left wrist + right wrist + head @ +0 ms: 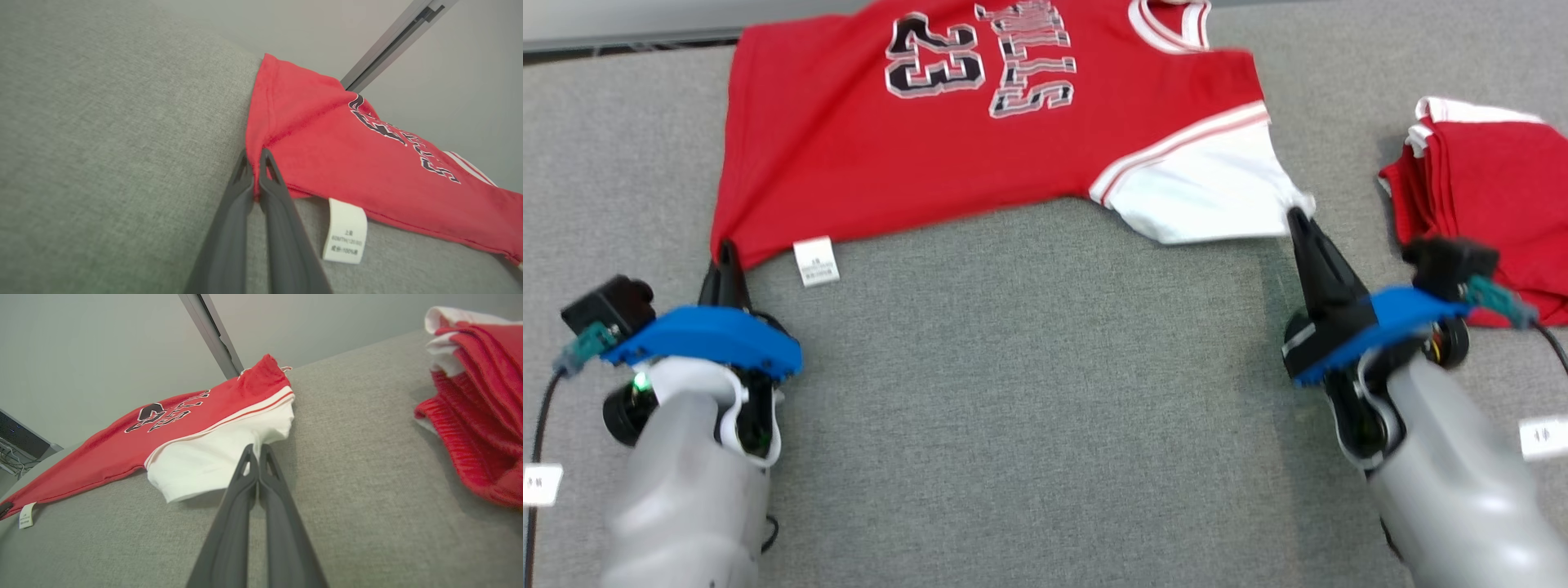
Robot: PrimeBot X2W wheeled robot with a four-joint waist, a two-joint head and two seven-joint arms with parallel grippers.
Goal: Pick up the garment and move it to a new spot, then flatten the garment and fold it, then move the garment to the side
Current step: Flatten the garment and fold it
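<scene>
The garment (pixel 947 155) is a red jersey with a black "23", lettering and a white sleeve (pixel 1217 192), spread across the far part of the grey table (pixel 1029 392). My left gripper (pixel 725 249) is shut on its near left hem corner. In the left wrist view, that gripper (pixel 255 155) pinches the red cloth (pixel 347 155) beside a white care label (pixel 345 230). My right gripper (pixel 1297 216) is shut on the tip of the white sleeve. The right wrist view has that gripper (pixel 256 451) closed on the sleeve (pixel 212 465). The near edge lies on the table, curving back toward the far side between both grippers.
A pile of folded red and white clothes (pixel 1486 196) lies at the table's right, just beyond my right wrist, and also appears in the right wrist view (pixel 478 408). Bare grey table stretches between my arms. The table's far edge runs behind the jersey.
</scene>
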